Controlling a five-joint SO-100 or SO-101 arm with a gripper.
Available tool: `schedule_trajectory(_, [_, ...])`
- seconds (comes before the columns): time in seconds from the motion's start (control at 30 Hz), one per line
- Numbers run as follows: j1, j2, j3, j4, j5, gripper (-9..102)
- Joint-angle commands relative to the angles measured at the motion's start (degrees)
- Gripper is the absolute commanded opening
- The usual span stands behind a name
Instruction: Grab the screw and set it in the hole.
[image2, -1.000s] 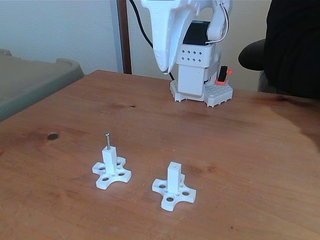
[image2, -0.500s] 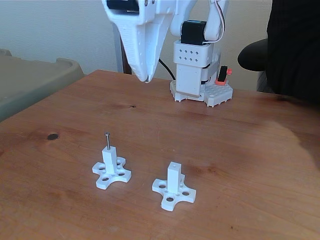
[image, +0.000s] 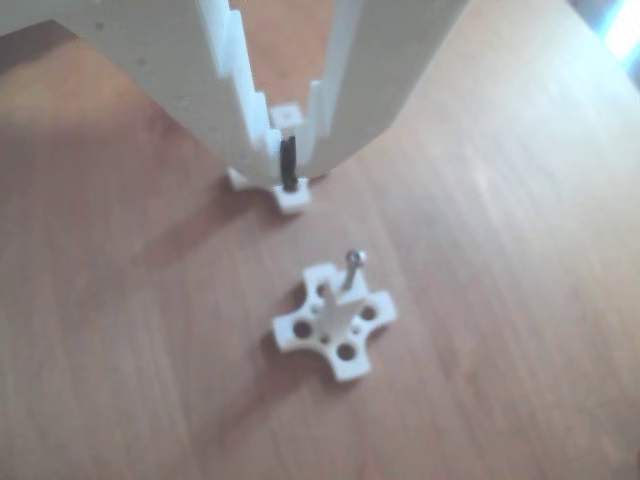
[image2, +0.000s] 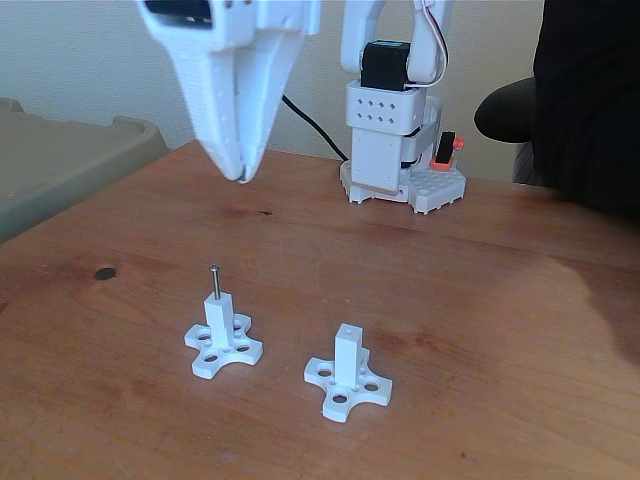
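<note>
A thin silvery screw (image2: 214, 281) stands upright in the top of the left white post (image2: 221, 325) in the fixed view. The right post (image2: 347, 357) is bare, with its tiny hole (image2: 347, 328) showing on the end face. My gripper (image2: 241, 176) hangs shut above the table, behind and well above the left post, holding nothing. In the other view the screw (image: 349, 272) rises from the near post (image: 335, 322). There my gripper (image: 288, 172) is beyond it, its fingertips close together in front of the second post (image: 288, 114).
The arm's white base (image2: 395, 165) stands at the table's back edge with a black cable behind it. A grey bin (image2: 70, 165) sits off the table's left side, and a dark chair (image2: 585, 95) at the right. A dark knot (image2: 105, 272) marks the wood.
In the fixed view my gripper has swung from the arm's base leftward and lower, toward the left post. The screw and both posts have not moved.
</note>
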Motion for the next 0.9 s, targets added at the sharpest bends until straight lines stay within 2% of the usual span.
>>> schedule_trajectory(0.0, [0.79,-0.26,-6.06,0.35,-0.88,-3])
schedule_trajectory(0.33, [-0.70,-8.17,-8.61,0.79,-0.26,3])
schedule_trajectory(0.87, [0.09,-9.40,-10.46,1.05,-0.09,10])
